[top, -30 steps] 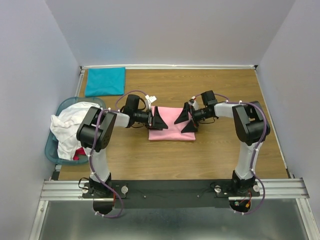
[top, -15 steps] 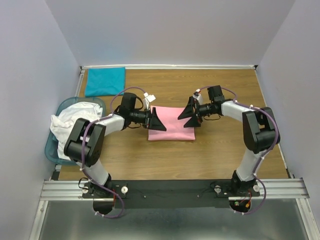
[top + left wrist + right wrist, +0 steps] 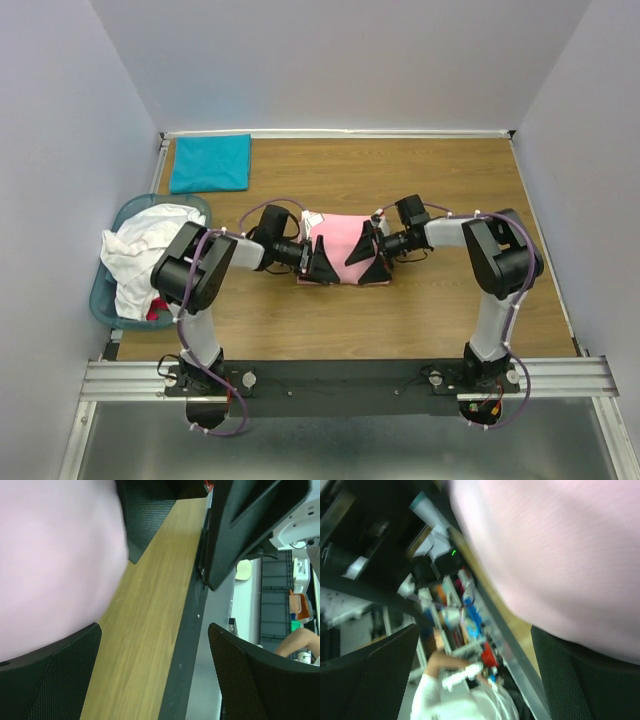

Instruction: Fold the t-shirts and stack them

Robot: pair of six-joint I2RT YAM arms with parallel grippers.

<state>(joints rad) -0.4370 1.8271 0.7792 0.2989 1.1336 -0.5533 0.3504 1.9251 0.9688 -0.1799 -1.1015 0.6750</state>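
The folded light pink t-shirt (image 3: 340, 243) lies flat at the table's middle. My left gripper (image 3: 319, 263) is open over its near-left part, pointing right. My right gripper (image 3: 368, 258) is open over its near-right part, pointing left. The two grippers face each other closely. In the left wrist view pink cloth (image 3: 50, 555) fills the upper left beside the open left gripper (image 3: 155, 677), with bare wood between the jaws. In the right wrist view pink cloth (image 3: 560, 545) lies above the open right gripper (image 3: 475, 680). A folded teal t-shirt (image 3: 210, 163) lies at the far left corner. White t-shirts (image 3: 140, 255) are heaped in the basket.
The light-blue plastic basket (image 3: 103, 297) stands at the table's left edge, with something red low inside. Grey walls close in the table on three sides. The black rail with the arm bases (image 3: 340, 378) runs along the near edge.
Both grippers have moved slightly nearer over the pink shirt, and still sit close together. The shirt looks about as wide as before.
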